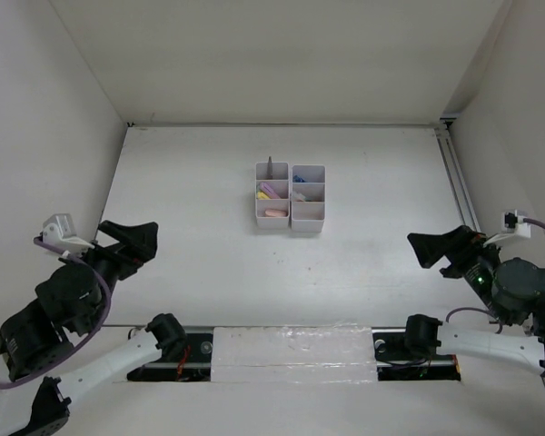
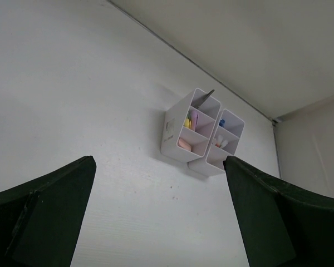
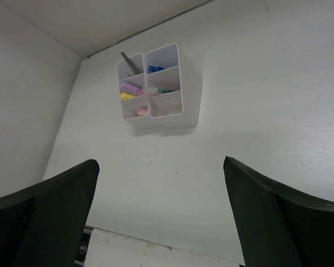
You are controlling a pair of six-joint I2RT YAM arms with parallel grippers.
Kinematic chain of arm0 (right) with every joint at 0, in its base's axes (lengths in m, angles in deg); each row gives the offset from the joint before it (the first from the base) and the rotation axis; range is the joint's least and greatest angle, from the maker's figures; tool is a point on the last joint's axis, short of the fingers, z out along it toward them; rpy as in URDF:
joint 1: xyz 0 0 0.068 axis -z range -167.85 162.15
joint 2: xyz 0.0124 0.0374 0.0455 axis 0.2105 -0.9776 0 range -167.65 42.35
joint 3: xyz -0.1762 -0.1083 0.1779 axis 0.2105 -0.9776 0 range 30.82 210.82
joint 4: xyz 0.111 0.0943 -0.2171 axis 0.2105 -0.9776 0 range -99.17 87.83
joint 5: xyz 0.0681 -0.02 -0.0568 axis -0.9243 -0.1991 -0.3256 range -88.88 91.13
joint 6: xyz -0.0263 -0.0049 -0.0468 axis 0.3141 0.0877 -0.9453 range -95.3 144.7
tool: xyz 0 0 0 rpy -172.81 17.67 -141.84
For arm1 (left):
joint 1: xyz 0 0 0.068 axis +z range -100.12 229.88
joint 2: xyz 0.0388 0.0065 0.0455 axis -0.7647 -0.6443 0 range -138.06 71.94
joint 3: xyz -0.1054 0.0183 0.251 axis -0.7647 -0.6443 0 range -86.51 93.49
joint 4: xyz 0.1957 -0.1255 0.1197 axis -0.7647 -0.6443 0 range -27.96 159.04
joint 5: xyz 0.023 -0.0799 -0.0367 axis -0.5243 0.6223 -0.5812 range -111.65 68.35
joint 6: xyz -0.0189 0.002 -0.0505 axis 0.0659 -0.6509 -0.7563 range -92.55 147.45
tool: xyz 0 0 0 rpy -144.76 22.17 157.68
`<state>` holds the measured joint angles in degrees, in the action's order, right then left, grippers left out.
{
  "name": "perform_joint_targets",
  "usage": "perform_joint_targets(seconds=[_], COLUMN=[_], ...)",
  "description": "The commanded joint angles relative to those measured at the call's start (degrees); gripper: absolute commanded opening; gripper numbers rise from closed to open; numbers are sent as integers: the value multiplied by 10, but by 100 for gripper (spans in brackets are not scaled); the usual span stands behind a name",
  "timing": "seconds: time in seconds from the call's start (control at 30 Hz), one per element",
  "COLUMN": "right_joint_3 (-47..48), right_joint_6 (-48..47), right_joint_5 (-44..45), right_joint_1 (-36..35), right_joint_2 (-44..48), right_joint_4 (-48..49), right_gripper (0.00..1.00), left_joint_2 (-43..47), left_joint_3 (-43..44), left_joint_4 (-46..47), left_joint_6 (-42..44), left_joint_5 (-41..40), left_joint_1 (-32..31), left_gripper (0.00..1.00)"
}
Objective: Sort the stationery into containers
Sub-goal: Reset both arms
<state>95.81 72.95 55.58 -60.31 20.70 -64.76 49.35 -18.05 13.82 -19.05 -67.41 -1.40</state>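
The two joined white containers [image 1: 291, 209] stand at the table's middle back, also in the left wrist view [image 2: 172, 139] and the right wrist view [image 3: 190, 94]. The stationery sits inside: scissors' grey blade [image 1: 269, 166] sticks up from the far left compartment, pink and yellow highlighters [image 1: 270, 191] in the middle left, a pink-white item [image 1: 274, 213] in the near left, small blue items [image 1: 300, 178] in the far right. My left gripper [image 1: 138, 241] is open and empty at the left. My right gripper [image 1: 433, 250] is open and empty at the right. Both are far from the containers.
White walls enclose the table on the left, back and right. A rail [image 1: 456, 177] runs along the right edge. A taped white strip [image 1: 291, 354] lies between the arm bases at the near edge.
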Motion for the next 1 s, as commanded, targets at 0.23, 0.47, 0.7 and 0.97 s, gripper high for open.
perform_joint_targets(seconds=[0.23,0.47,0.7,0.97], right_joint_3=[28,28,16,10], right_joint_6=[-8,-8,-26,-26], right_joint_5=[-8,-8,-13,-13], right_joint_1=[-3,-3,-3,-3], right_joint_2=[14,20,33,22], right_joint_4=[-13,-18,1,6], right_gripper=[100,100,100,100], left_joint_2=[47,42,37,37], left_joint_3=[2,2,2,2], left_joint_4=[-35,-35,-30,-30], left_joint_6=[-5,-5,-5,-5], left_joint_5=[-6,-6,-6,-6], left_joint_1=[0,0,0,0], left_gripper=[99,99,99,99])
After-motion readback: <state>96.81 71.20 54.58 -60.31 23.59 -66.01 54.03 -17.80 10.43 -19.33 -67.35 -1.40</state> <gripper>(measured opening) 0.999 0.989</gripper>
